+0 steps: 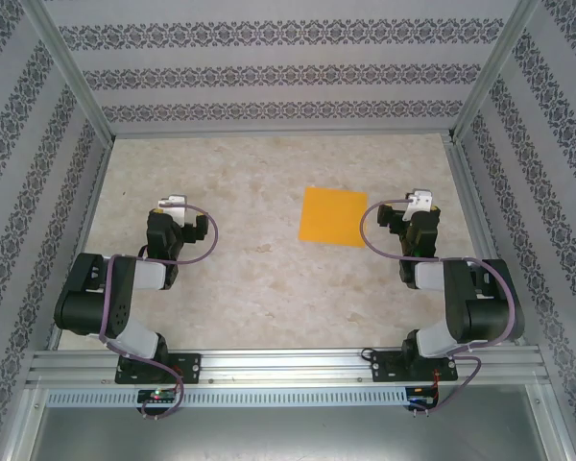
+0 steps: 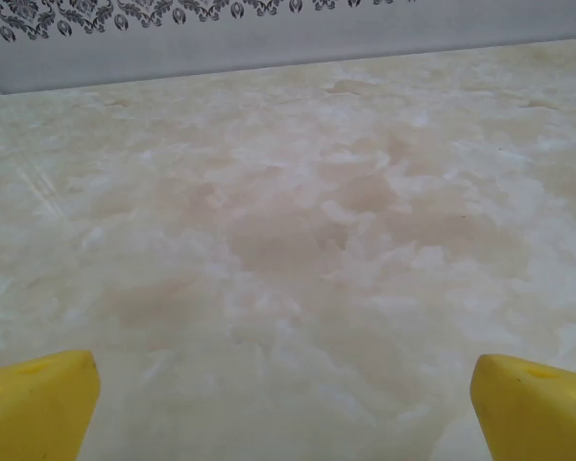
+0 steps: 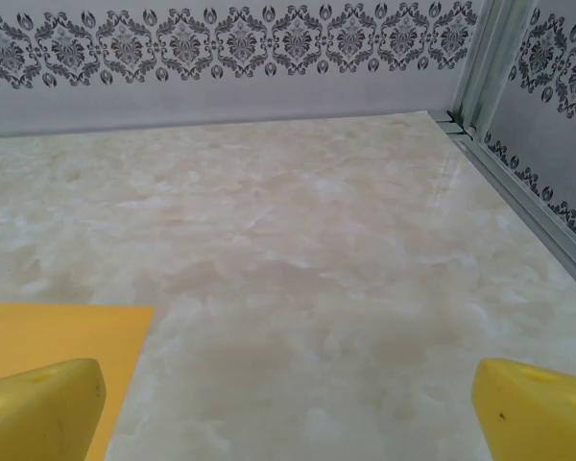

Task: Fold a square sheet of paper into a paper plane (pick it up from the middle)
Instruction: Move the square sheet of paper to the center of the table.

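Right, here we are at the start: the square sheet of paper (image 1: pixel 333 216) lies flat on the surface (image 1: pixel 250 279), right of centre and toward the far half, with no fold in it yet. The right claw (image 1: pixel 420 201) sits just to the right of it, jaws wide apart and empty. From its own wrist camera the yellow fingertips (image 3: pixel 38 408) frame the view, and a corner of the orange sheet shows at the near left. The left claw (image 1: pixel 171 204) is well apart from the paper, over on the left, also spread wide and holding nothing.

Look at the materials: thin, plain orange paper with crisp straight edges, on a smooth, marbled beige top with a slight sheen. The blunt, wedge-shaped fingertips look like hard plastic.

That's where I'd expect trouble. A flat sheet on a slick top gives the fingers no edge to catch at its middle. A pinch there could send the paper skating away, or bunch it into a ragged crumple instead of a clean pleat. Any skew now would probably carry into every crease that follows.
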Motion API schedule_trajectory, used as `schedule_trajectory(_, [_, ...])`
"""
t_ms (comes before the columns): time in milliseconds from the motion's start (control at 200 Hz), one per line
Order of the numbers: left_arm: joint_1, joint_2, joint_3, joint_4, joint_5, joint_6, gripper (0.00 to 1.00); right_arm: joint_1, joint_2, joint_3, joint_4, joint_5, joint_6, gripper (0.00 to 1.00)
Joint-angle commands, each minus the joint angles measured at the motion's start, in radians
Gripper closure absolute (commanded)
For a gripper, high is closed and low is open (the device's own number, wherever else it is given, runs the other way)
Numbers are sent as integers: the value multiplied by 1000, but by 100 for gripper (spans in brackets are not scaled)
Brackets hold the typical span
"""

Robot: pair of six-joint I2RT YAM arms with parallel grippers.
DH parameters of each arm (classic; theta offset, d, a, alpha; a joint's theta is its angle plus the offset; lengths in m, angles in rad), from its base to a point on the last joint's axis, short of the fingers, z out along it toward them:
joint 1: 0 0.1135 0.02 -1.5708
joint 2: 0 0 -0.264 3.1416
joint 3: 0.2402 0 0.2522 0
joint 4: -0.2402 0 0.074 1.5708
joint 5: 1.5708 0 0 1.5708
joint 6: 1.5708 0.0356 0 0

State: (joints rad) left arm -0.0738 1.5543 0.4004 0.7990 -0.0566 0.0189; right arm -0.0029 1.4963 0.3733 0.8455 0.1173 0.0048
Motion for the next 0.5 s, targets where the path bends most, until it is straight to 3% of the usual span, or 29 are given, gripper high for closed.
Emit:
schedule_trajectory(0, [8,7,18,24,18,13,0,-6,2,18,17,-21,-3,2])
schedule_trajectory(495, [9,8,20,22,18,12,0,-11,3,23,12,-28,-1,2])
